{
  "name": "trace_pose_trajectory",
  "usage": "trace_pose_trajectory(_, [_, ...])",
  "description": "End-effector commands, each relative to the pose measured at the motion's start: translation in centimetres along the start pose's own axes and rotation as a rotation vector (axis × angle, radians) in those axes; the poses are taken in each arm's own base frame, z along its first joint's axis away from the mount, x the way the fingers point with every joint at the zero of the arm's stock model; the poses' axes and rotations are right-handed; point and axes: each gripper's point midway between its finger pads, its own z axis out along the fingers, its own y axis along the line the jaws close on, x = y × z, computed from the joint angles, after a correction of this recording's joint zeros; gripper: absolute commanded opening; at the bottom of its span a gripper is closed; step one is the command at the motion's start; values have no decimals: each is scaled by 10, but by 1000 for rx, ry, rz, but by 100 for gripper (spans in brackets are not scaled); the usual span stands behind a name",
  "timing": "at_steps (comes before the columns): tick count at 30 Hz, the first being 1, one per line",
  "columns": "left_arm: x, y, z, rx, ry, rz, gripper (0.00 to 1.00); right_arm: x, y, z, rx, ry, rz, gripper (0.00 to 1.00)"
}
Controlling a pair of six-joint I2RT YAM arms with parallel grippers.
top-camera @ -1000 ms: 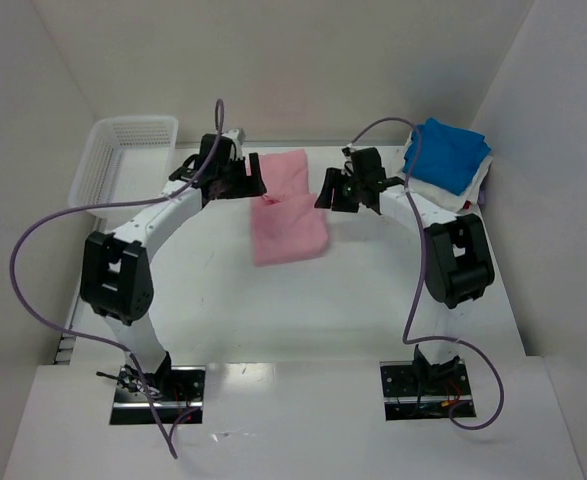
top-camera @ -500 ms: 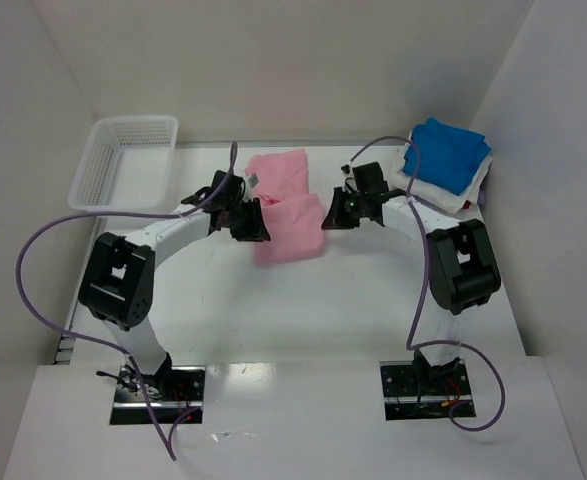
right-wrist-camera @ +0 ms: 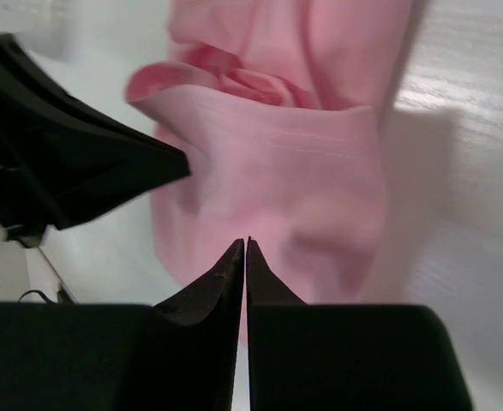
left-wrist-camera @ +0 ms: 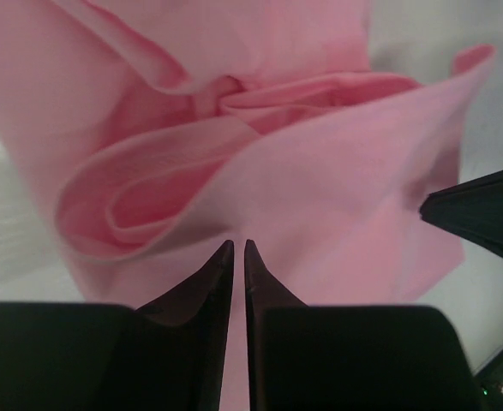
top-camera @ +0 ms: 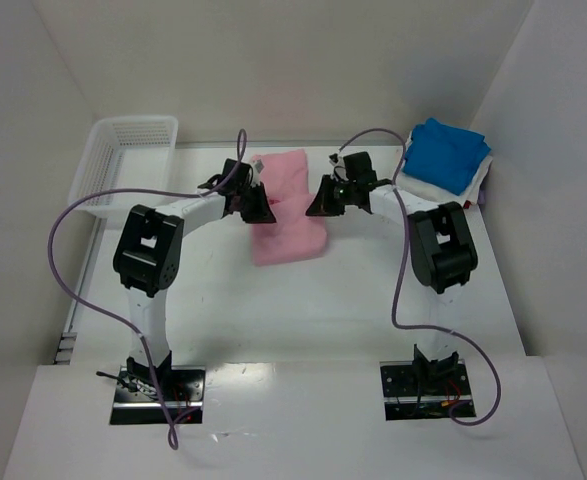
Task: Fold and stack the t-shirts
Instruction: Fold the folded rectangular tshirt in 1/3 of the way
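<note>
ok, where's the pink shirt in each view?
Top: pink shirt mid-table, toward the back, between left claw and right claw.
Left wrist: pink shirt fills most of the frame, past the claw tips.
Right wrist: pink shirt centre and top, past the claw tips.
Shared landmark: the other arm's claw, right edge in left wrist, left side in right wrist.

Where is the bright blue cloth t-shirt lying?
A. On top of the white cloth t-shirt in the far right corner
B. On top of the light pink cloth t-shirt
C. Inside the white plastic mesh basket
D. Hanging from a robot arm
A: the top view shows the folded bright blue cloth t-shirt resting on the white cloth t-shirt, apart from the light pink cloth t-shirt and the white plastic mesh basket.
</note>
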Motion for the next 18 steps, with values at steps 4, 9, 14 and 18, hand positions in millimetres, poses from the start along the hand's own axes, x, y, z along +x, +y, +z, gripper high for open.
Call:
trace_pose_trajectory(4, [-38,25,3,-71,-110,-18,16,-6,-21,29,29,0,-10,7])
trace_pose_trajectory(9, [-39,43,3,-107,-110,-44,16,-9,-35,34,84,-13,-19,7])
trace_pose_trajectory(14, [-36,55,4,-124,-97,-51,16,-6,-46,35,109,-7,-8,7])
trace_pose_trajectory(18, [-37,54,-1,-134,-98,-38,16,-22,-40,23,117,-48,-28,14])
